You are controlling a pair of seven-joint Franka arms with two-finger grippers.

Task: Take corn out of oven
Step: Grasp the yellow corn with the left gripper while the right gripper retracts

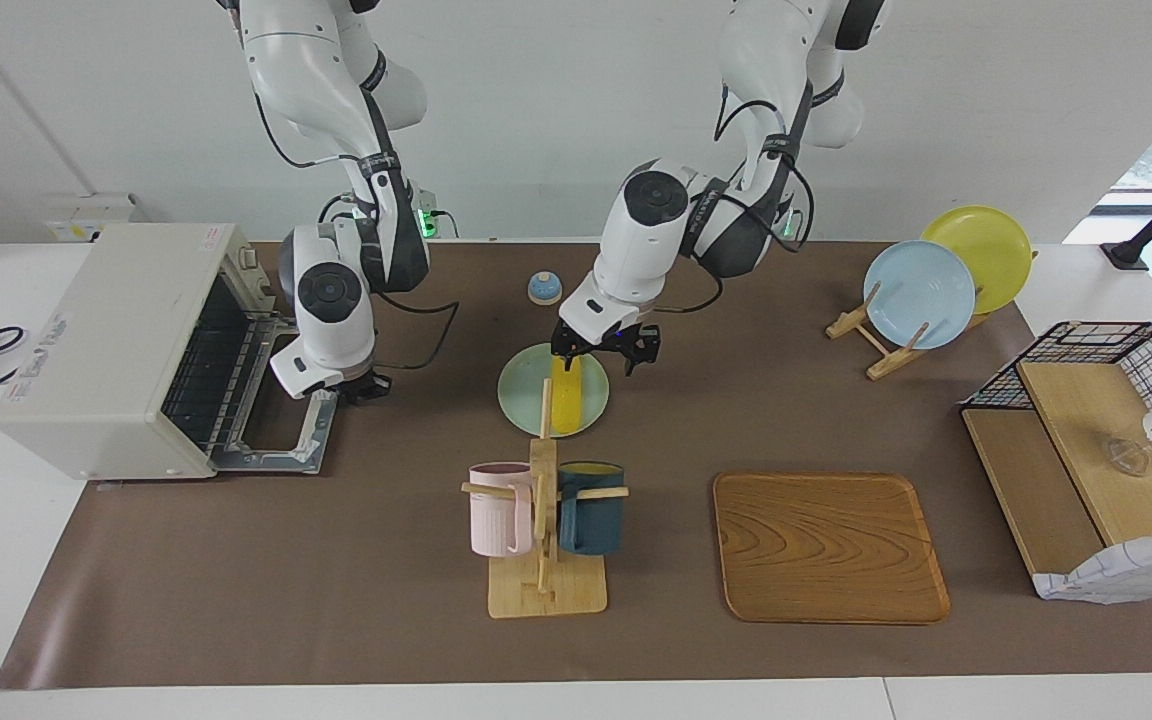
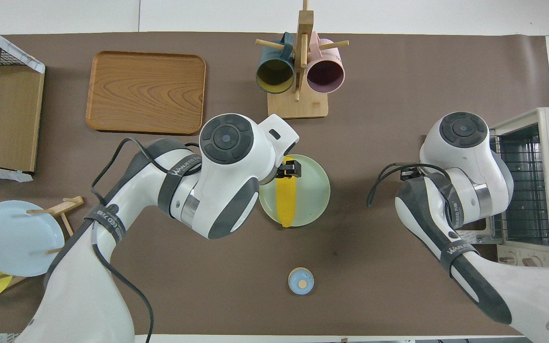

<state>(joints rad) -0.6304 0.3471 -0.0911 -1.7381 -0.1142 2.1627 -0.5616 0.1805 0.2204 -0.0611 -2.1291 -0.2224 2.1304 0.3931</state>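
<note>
Now oven [image 1: 116, 350], door dropped open, sits beside right pincer [image 1: 361, 388], which is low over the table, just past that door's outer edge, grip unclear. Pale green plate [image 1: 521, 395] lies under left pincer [image 1: 604, 352]. Corn [image 1: 566, 400] rests on plate, just below left pincer's spread, empty fingers.

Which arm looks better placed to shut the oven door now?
The right gripper, I'd guess: it is low over the table, just past the outer edge of the oven's dropped door. The left gripper is over the corn on the green plate at mid-table.
</note>
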